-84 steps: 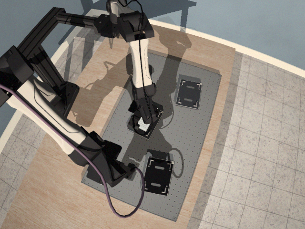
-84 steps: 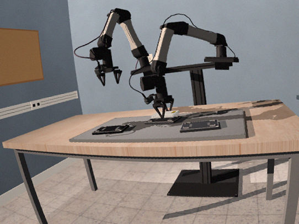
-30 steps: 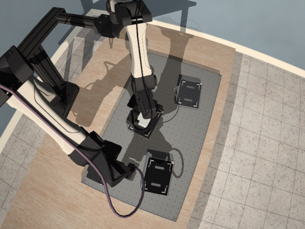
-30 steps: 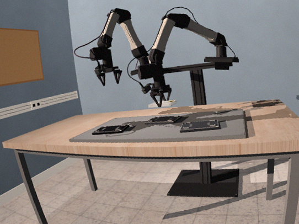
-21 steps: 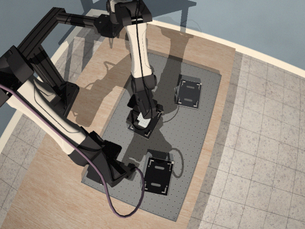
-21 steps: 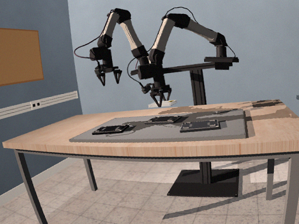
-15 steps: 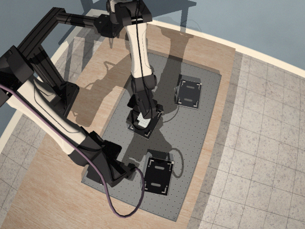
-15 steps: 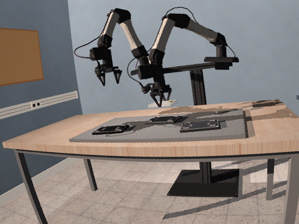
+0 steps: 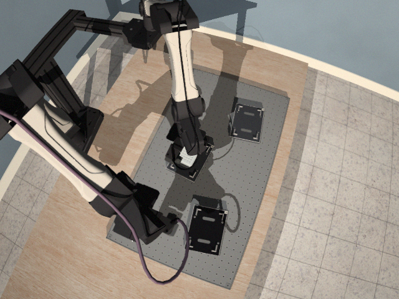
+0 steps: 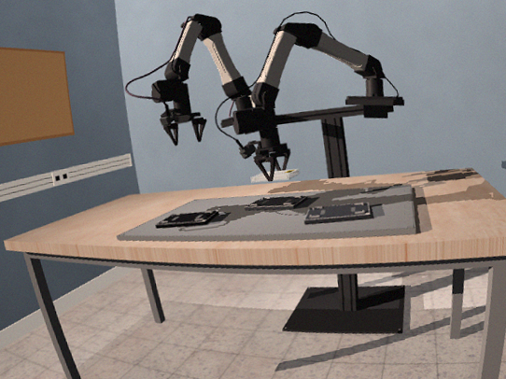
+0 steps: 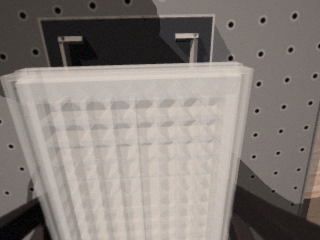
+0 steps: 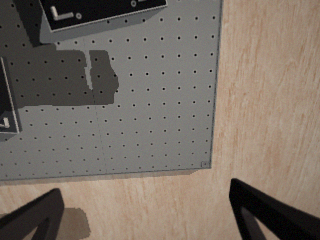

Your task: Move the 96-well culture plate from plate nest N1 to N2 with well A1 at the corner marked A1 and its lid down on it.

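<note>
My left pincer (image 9: 189,156) (image 10: 274,174) (image 11: 141,193) grips the lidded plate (image 9: 187,159) (image 10: 291,177) (image 11: 135,150) across its narrow width; the upper-right nest (image 9: 247,123) (image 10: 337,212), seemingly N2, lies up and right.

96-well culture plate (image 9: 188,160) (image 10: 289,174) (image 11: 140,150): whitish, translucent, lidded. Pose roughly level, aloft, near centre of the top and exterior frames; well grid visible.

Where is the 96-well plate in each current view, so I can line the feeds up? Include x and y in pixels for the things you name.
Top: the white plate (image 9: 188,159) is near center, partly under the left arm.
Exterior: center (image 10: 285,174), raised above the pegboard.
Left wrist: fills the lower middle (image 11: 137,150).
Right wrist: not in it.
Shared landmark: the gray pegboard (image 9: 248,167) (image 10: 258,225) (image 11: 272,125) (image 12: 165,100).
</note>
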Motion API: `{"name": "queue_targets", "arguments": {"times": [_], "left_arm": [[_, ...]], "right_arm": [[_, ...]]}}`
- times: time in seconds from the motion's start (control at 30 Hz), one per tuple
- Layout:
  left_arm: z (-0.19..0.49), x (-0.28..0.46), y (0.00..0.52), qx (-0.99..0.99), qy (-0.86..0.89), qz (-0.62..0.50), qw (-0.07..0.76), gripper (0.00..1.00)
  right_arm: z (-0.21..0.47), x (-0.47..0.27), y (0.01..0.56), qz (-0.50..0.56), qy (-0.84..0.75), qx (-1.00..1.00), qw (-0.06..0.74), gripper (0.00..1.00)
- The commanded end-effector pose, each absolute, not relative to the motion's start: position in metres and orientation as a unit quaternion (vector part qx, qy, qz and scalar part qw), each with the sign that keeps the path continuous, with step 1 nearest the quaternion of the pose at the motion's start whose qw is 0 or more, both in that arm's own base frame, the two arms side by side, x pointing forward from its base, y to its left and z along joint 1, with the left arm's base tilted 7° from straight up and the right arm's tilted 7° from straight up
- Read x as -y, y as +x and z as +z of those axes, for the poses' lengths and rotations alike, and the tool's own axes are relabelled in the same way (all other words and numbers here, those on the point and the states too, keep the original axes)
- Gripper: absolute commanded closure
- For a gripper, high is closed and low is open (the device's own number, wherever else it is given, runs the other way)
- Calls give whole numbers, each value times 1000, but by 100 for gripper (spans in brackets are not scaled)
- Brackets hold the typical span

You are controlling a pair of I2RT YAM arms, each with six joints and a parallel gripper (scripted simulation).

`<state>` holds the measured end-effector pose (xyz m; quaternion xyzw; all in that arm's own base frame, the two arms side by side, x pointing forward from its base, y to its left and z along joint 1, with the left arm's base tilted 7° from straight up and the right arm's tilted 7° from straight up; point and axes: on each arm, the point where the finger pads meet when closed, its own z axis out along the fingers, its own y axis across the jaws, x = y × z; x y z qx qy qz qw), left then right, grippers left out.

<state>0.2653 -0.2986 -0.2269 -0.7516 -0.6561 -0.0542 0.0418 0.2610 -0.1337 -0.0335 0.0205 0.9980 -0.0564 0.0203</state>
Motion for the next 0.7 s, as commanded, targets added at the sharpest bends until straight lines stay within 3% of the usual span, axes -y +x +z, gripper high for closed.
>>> {"name": "queue_targets", "arguments": {"times": [0.0,0.67], "left_arm": [[-201,319,273,656,-753,-47,11,100],[-198,328,277,655,-754,-47,1,100]], "right_arm": [[-30,133,264,-58,15,-998,25,0],[-30,133,264,-58,15,-998,25,0]]}}
